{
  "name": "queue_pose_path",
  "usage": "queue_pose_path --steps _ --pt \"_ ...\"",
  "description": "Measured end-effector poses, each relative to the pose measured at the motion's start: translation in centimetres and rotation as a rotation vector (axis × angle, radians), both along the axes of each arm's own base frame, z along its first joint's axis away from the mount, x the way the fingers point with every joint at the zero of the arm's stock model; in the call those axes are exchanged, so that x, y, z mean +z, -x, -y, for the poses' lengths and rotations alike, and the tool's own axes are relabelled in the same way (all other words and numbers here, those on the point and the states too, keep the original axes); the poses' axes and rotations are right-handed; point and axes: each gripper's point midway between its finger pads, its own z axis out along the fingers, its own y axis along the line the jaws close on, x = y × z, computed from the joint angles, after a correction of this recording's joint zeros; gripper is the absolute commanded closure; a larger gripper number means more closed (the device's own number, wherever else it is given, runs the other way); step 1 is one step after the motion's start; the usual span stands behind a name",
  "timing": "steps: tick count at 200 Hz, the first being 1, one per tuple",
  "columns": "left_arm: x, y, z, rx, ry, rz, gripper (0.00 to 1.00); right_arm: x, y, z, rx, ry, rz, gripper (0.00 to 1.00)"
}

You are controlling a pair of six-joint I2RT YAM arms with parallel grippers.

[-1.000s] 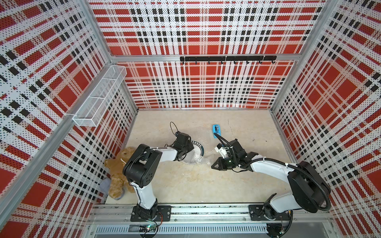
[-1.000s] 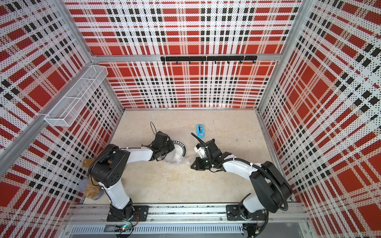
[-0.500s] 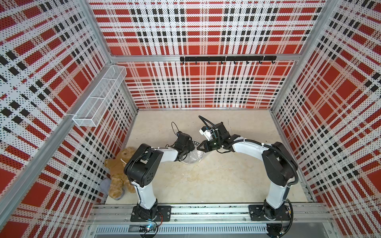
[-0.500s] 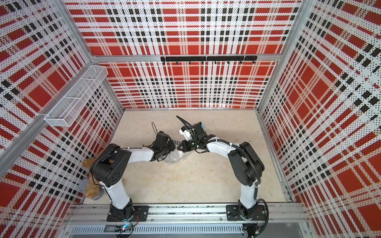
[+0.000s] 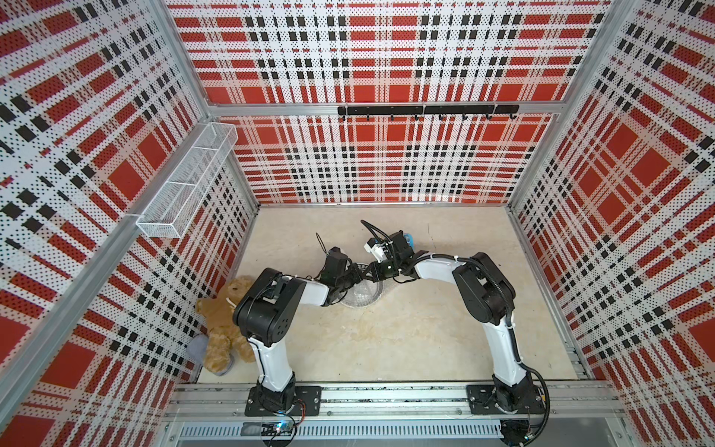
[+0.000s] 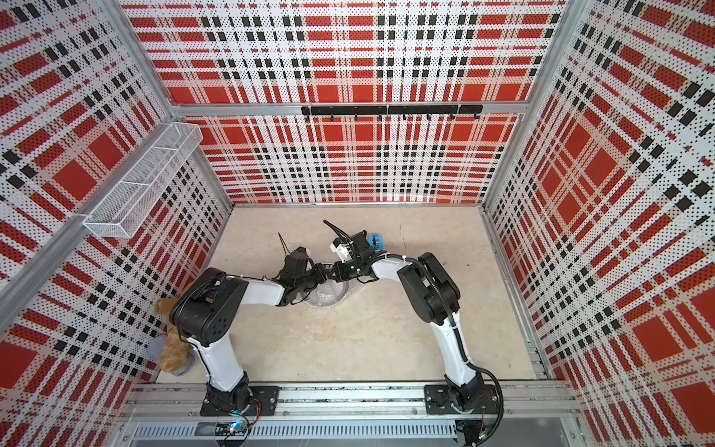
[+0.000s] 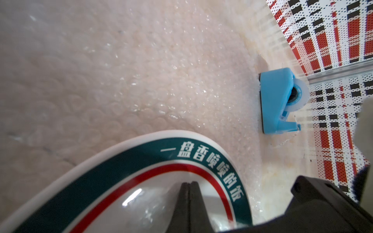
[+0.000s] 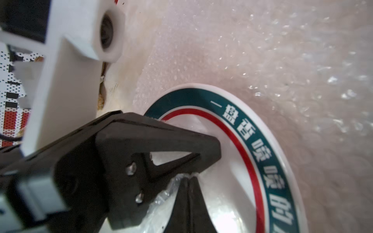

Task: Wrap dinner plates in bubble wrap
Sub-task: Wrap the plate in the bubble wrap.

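Your dinner plate (image 7: 141,161) lies flat about the middle of the table (image 5: 425,340), on the bubble wrap (image 7: 141,70), which spreads out past its rim on the side toward the far edge. A crumpled fold of the wrap also lies over the plate's white centre. Your left gripper (image 7: 188,186) has its jaws pressed together, tips low over that white centre, just inside the red ring. Your right gripper (image 8: 188,180) is likewise closed, its tips meeting the left one's over the plate. Crinkled wrap bunches right at those tips, but you cannot tell from here whether either jaw pair actually pinches it. The blue tape dispenser (image 7: 274,100) stands just beyond the plate toward the far edge. A teddy bear (image 5: 220,325) lies at the table's left edge, well apart
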Motion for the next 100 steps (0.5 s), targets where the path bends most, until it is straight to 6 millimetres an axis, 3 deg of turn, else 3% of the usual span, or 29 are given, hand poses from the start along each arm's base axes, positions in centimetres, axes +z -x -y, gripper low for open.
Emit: queue_pose_path --steps 28,62,83,100 --pt "0.1 0.2 -0.2 -0.013 0.013 0.000 1.00 -1.7 -0.4 0.2 -0.038 0.025 -0.032 1.00" --pt "0.8 0.7 -0.7 -0.038 0.032 -0.027 0.98 -1.8 -0.5 0.2 -0.058 0.022 -0.042 1.00" --pt "2.8 0.4 -0.6 -0.056 0.032 -0.009 0.98 -1.8 -0.6 0.2 -0.069 0.019 -0.046 1.00" --pt "5.6 -0.4 -0.4 -0.065 0.031 0.043 0.97 -1.8 -0.7 0.2 -0.078 0.018 -0.045 1.00"
